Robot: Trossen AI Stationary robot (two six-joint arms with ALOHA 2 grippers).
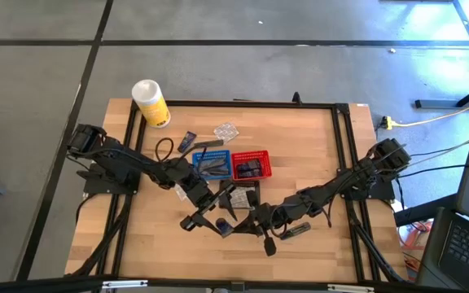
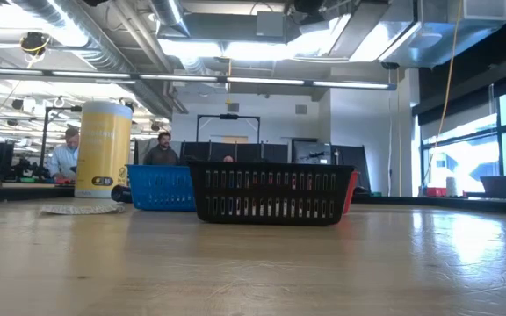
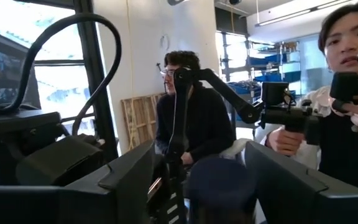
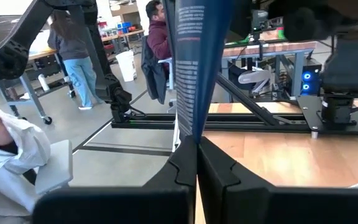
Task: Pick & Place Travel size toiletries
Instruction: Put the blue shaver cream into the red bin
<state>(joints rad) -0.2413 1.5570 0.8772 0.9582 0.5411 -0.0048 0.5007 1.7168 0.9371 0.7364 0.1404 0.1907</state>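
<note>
Both grippers meet above the near middle of the table. My right gripper is shut on a long dark navy sachet with white print. My left gripper faces it, partly open. The sachet's broad, rounded navy end shows between its fingers, and I see no touch. Grey tubes lie in the blue basket and dark pieces in the red basket. A clear packet lies flat on the far part of the table. My right gripper pinches the navy sachet's lower end between its two fingers, which close on its two flat faces. The fingers come in level from the table's right side. The sachet rises steeply from the fingertips, clear of the table.
A black basket stands just beyond the grippers, before the blue and red ones. The white-and-yellow canister stands at the far left corner. A grey tube lies near the right arm. People stand in the room beyond the table.
</note>
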